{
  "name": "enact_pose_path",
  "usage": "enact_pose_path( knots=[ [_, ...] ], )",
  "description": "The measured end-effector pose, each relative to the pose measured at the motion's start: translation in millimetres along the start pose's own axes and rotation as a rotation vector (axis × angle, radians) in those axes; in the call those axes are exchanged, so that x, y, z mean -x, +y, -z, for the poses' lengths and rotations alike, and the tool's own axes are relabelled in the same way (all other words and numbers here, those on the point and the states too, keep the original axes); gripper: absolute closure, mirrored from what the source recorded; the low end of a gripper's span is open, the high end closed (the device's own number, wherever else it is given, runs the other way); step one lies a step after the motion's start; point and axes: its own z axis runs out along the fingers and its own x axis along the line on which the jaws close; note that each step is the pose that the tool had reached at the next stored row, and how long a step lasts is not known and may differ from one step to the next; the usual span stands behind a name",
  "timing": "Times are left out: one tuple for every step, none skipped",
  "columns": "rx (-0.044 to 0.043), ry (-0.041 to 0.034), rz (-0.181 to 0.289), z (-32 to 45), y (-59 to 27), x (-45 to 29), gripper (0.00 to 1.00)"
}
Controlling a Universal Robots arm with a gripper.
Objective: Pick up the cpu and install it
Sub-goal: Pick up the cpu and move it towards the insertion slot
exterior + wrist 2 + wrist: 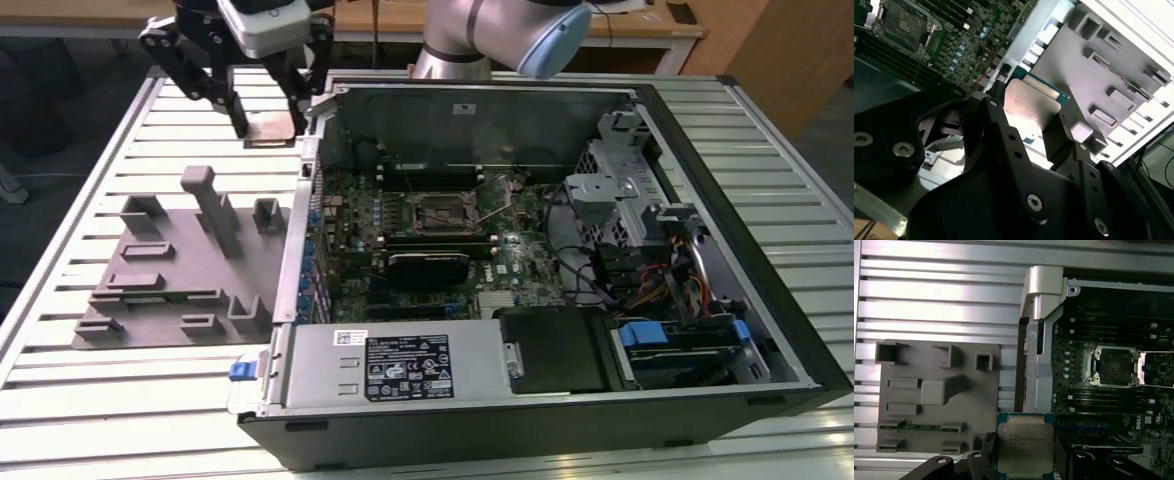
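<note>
Black two-finger end effector [274, 132]: clamps flat square silver-topped cpu [276, 124] by opposite edges, in open air just outside open black computer case [534, 440] wall, ten o'clock from square motherboard socket [441, 212].

- Grey fixture plate [147, 300] flat on slatted bench [107, 410], just beside the case.
- Open PC case [481, 110] lying on its side, power supply [400, 365] inside.

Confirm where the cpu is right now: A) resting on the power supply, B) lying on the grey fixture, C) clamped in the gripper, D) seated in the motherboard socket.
C: the cpu sits between the fingers of the gripper, raised beside the computer case, while the motherboard socket stands open and empty.
</note>
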Motion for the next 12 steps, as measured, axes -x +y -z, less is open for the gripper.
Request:
enact_pose_path(
  knots=[
    [0.0,0.0,0.0,-0.1,-0.1,3.3,0.45],
    [0.0,0.0,0.0,-0.2,-0.2,6.5,0.45],
    [0.0,0.0001,0.0,-0.2,-0.2,9.7,0.45],
    [0.0,0.0,0.0,-0.4,-0.3,13.0,0.45],
    [0.0001,-0.0001,0.0,-0.5,-0.4,16.3,0.45],
    [0.0001,0.0,0.0,-0.6,-0.5,19.8,0.45],
    [0.0001,-0.0001,0.0,-0.7,-0.6,23.1,0.45],
    [0.0001,-0.0001,0.0,-0.8,-0.7,26.5,0.45],
    [0.0001,0.0,0.0,-0.9,-0.8,29.8,0.45],
    [0.0,0.0,0.0,-0.9,-0.9,33.2,0.45],
    [0.0,0.0001,0.0,-1.0,-0.9,36.5,0.45],
    [0.0,0.0001,0.0,-1.1,-1.0,39.7,0.45]
  ],
)
